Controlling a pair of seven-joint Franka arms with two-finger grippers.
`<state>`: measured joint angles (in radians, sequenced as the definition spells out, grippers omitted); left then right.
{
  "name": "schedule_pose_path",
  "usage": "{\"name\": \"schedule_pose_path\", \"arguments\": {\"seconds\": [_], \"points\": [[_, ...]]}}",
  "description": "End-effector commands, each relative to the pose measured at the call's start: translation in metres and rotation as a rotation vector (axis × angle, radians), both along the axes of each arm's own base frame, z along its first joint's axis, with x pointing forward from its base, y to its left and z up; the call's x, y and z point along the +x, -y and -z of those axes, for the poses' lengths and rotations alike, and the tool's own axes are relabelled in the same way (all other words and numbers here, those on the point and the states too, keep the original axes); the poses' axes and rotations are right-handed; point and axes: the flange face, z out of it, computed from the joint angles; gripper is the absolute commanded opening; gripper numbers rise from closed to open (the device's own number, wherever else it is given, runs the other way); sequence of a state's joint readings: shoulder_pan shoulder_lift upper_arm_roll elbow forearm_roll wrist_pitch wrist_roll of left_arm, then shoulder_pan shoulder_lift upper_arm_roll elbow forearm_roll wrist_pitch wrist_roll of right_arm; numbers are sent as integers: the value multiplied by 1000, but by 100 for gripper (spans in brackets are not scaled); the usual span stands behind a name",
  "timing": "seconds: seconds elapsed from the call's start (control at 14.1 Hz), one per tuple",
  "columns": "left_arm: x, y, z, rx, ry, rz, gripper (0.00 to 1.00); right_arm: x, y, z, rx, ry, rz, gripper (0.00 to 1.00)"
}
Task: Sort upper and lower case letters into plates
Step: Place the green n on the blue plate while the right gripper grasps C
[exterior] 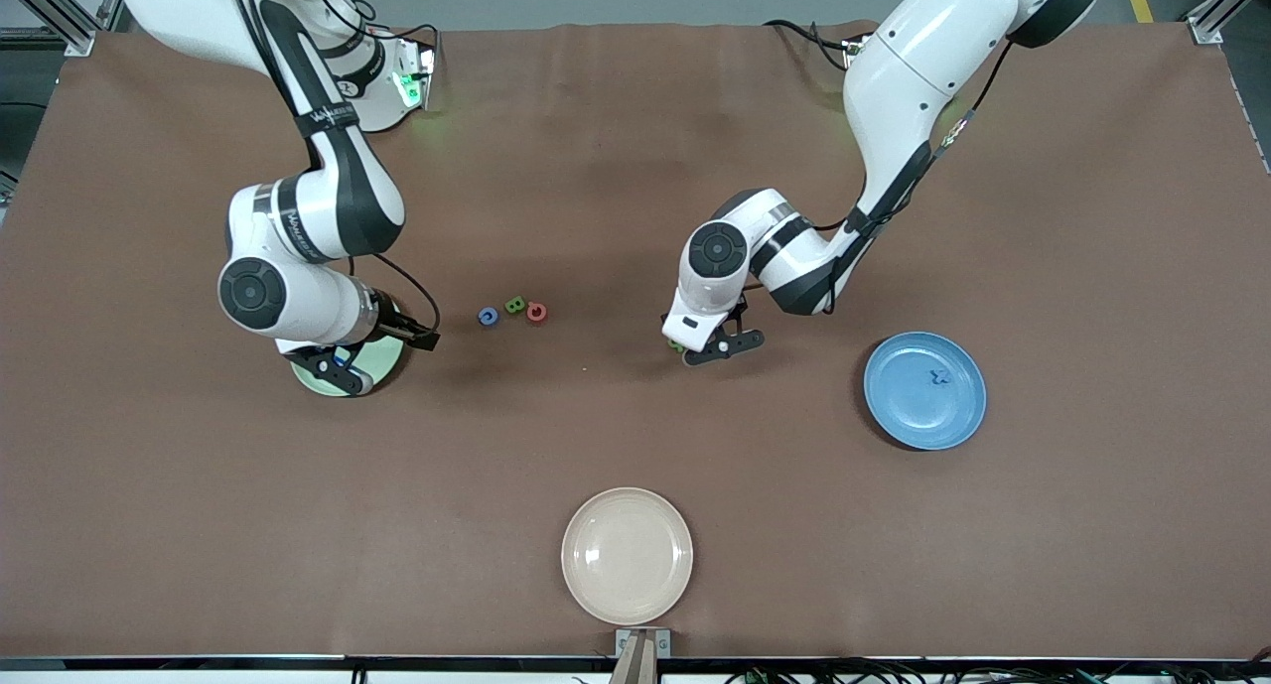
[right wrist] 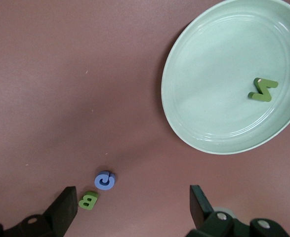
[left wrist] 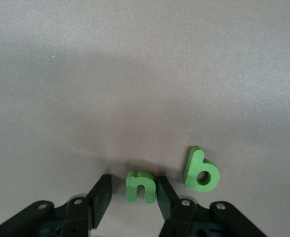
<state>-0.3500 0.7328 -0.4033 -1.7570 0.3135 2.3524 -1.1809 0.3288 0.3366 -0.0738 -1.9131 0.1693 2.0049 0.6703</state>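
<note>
My left gripper (left wrist: 133, 181) is low on the table with its fingers on either side of a green lower case "n" (left wrist: 141, 187). One finger touches the letter and a gap shows at the other. A green "b" (left wrist: 200, 170) lies just outside the fingers. In the front view this gripper (exterior: 710, 349) is mid-table. My right gripper (right wrist: 131, 191) hangs open and empty at the edge of the mint green plate (right wrist: 219, 89), which holds a green letter (right wrist: 262, 90). The blue plate (exterior: 924, 406) toward the left arm's end holds a small blue letter (exterior: 937, 375).
Three loose letters, blue (exterior: 488, 316), green (exterior: 514, 305) and red (exterior: 536, 313), lie between the two grippers. A cream-white plate (exterior: 627, 555) sits near the front camera's edge of the brown table.
</note>
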Motion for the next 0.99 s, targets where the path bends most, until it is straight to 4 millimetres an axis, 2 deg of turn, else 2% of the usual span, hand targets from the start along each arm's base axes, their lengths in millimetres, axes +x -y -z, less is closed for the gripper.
{"name": "schedule_pose_path", "arguments": {"seconds": [0.0,0.14,0.28,0.43,0.5,0.57,0.64,0.78,0.92], "points": [[-12,2,6,10,-7,-7,31,-7,-5,2,-8,-2,26,100],[-11,1,5,10,-2,-5,21,-19,-11,18,-5,31,17,100],[-8,0,2,8,3,-3,14,-32,-33,29,-1,72,-20,100],[4,-7,-10,1,22,-12,11,-44,-48,41,2,109,-45,100],[12,-13,-25,-2,40,-14,10,-52,-57,49,3,127,-66,100],[23,-24,-39,-5,57,-27,10,-63,-69,57,8,158,-90,100],[36,-40,-58,-2,77,-22,10,-69,-72,64,11,183,-96,100],[57,-76,-90,-2,82,18,10,-77,-71,76,12,211,-100,100],[78,-118,-110,-23,62,22,10,-82,-70,82,10,212,-103,100]]}}
